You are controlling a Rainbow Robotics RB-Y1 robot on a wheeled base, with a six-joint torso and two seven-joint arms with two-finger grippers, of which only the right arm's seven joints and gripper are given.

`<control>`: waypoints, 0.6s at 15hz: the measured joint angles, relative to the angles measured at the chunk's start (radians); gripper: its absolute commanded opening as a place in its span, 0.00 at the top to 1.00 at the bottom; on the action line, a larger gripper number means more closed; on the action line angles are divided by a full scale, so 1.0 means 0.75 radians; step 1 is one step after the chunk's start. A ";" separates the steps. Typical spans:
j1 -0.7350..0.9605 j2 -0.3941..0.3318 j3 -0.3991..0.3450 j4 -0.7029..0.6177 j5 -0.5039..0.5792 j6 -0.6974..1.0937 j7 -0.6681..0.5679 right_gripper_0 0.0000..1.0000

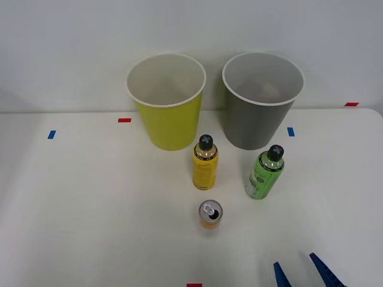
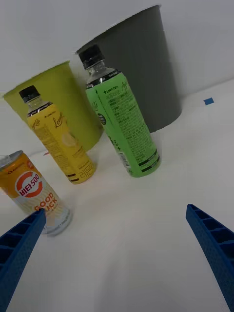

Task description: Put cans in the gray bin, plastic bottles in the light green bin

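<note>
Nearest to me is my right pincer (image 1: 304, 270), low at the near right edge of the white surface (image 1: 90, 209), its blue ribbed fingers (image 2: 214, 246) spread wide apart and gripping nothing. Through the wrist camera I see one finger overlapping the orange can (image 2: 36, 192), though they do not touch. In the front view the orange can (image 1: 210, 214) stands upright near the middle of the surface, silver pull-tab top up, well to the left of the pincer. Just behind it stands the yellow bottle (image 1: 204, 162), upright with its black cap on. To its right, apart from it, the green bottle (image 1: 264, 173) also stands upright and capped, nearer the pincer's side. At the back, against the pale wall, the two bins sit side by side without touching: the green bin (image 1: 167, 122) on the left, behind and a little left of the yellow bottle, and the gray bin (image 1: 257, 122) on the right, behind the green bottle. Both have white rims and pale insides. I see something dim at the bottom of the gray bin, but cannot make out what it is. Small red and blue tape marks (image 1: 124, 120) dot the surface.
</note>
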 measured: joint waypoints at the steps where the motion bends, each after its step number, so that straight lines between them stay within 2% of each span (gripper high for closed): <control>1: 0.001 -0.006 0.020 0.001 -0.023 -0.001 -0.001 0.00; 3: 0.000 -0.012 -0.004 0.003 -0.019 -0.002 -0.002 0.00; 6: -0.006 0.001 -0.082 0.002 0.060 -0.002 -0.016 0.00; 9: -0.007 -0.010 -0.073 0.002 0.046 -0.002 -0.025 0.00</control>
